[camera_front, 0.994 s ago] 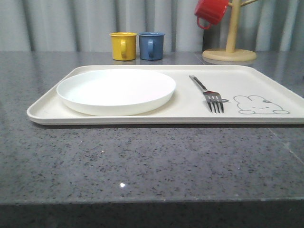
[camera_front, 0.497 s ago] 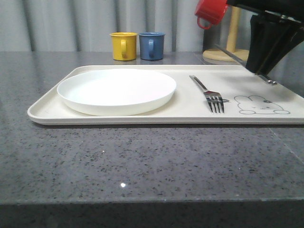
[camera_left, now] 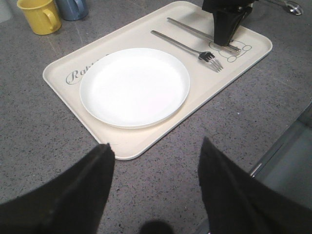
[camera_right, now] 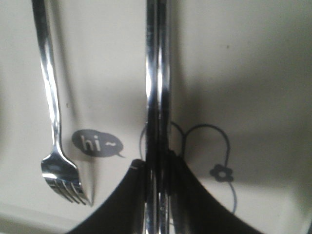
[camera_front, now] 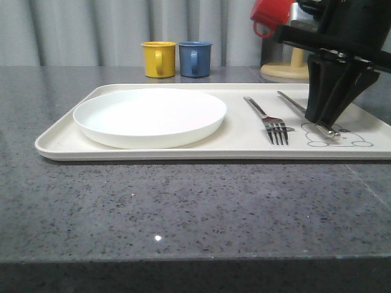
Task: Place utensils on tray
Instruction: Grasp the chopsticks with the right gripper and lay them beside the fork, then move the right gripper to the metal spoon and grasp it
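Steel, slim and stiff, the pair of straight silver chopsticks looks light and slippery; right hand (camera_front: 324,125) pinches its near end, lowering it just beside the silver fork (camera_front: 269,120) on the cream rectangular tray (camera_front: 183,152).

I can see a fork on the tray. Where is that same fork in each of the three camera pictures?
Front view: the fork lies on the tray, right of the white plate, tines toward the camera.
Left wrist view: the fork lies between the plate and the chopsticks.
Right wrist view: the fork lies beside the chopsticks.
Shared landmark: the rabbit drawing near the tines.
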